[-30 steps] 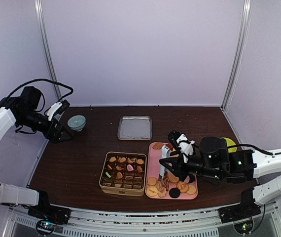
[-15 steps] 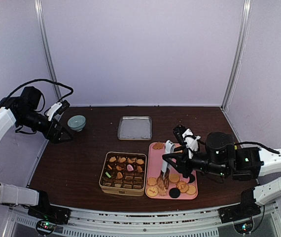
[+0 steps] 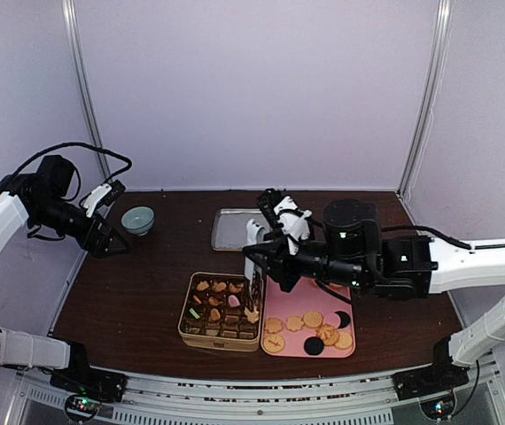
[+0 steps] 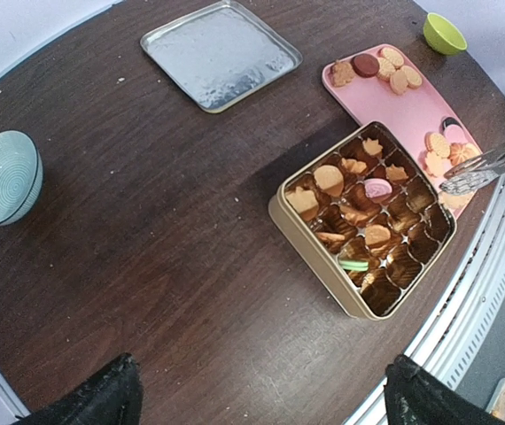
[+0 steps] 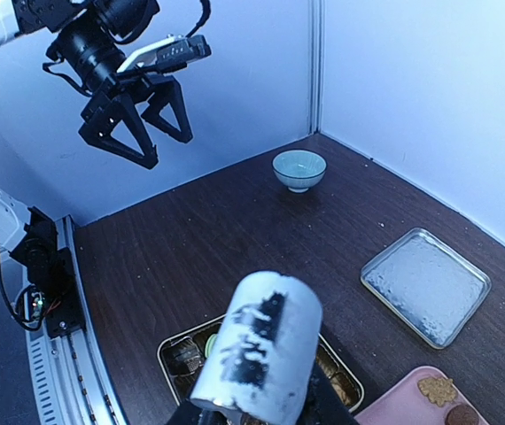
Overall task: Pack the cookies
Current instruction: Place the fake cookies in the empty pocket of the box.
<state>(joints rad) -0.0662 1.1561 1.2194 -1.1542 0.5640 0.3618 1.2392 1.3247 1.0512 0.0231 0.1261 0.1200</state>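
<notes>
Lying loose on near pink tray (image 3: 293,305): round and scalloped tan cookies (image 3: 313,320), some black | packed in gold tin (image 3: 217,342) beside it: more tan, one pink, one green | clamped in right gripper (image 3: 268,258): metal tongs (image 3: 253,267), by tin's right edge | gaping at far left: left gripper (image 3: 113,248), near teal bowl (image 3: 137,219)

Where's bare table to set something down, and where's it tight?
Widest bare wood is the left half, bordered by the blue bowl, the steel tray and the cookie tin. It's tight where the tin and the pink tray sit close together, with the right tool holding tongs there.
</notes>
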